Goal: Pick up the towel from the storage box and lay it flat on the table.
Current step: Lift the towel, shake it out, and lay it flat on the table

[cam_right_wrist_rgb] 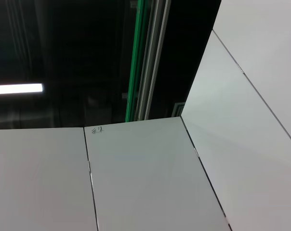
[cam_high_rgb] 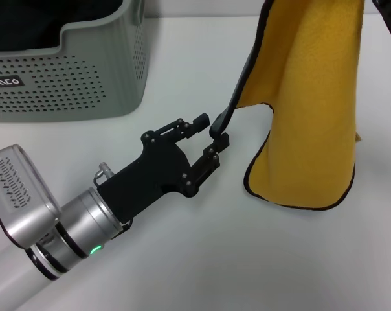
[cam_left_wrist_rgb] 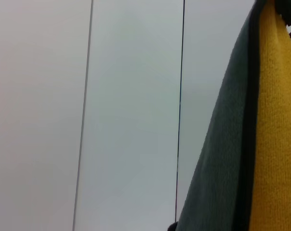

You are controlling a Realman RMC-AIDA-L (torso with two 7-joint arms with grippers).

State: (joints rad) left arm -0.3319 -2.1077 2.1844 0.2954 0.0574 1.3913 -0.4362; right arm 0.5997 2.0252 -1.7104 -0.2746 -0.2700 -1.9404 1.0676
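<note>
Over the desk: the towel (cam_high_rgb: 312,103) hangs upright, out of the storage box (cam_high_rgb: 72,71), held from somewhere above the head view's top edge; its lower hem looks to be at or just above the desk (cam_high_rgb: 182,272), and contact cannot be told.
Towel faces: yellow-orange side toward the camera, dark green-grey side showing along the near folded edge, black edging all round; the left wrist view shows the same two faces side by side (cam_left_wrist_rgb: 275,144).
Left gripper (cam_high_rgb: 210,135): low over the desk, between box and towel, its fingers apart and set either side of the dangling dark corner of the cloth, not yet pinched on it as far as can be judged.
Right gripper: partly seen at the top right corner of the left wrist view, at the cloth's top; its wrist camera looks at wall panels and the dark ceiling. It is probably what holds the cloth up, its fingers shut.
Storage box: at the far left of the desk, well apart from the towel.
Done: the pick from the box.
Left to do: catch the free corner, draw the cloth out wide, lower it and lay it flat on the desk.
Progress, as a judgement: about halfway.
</note>
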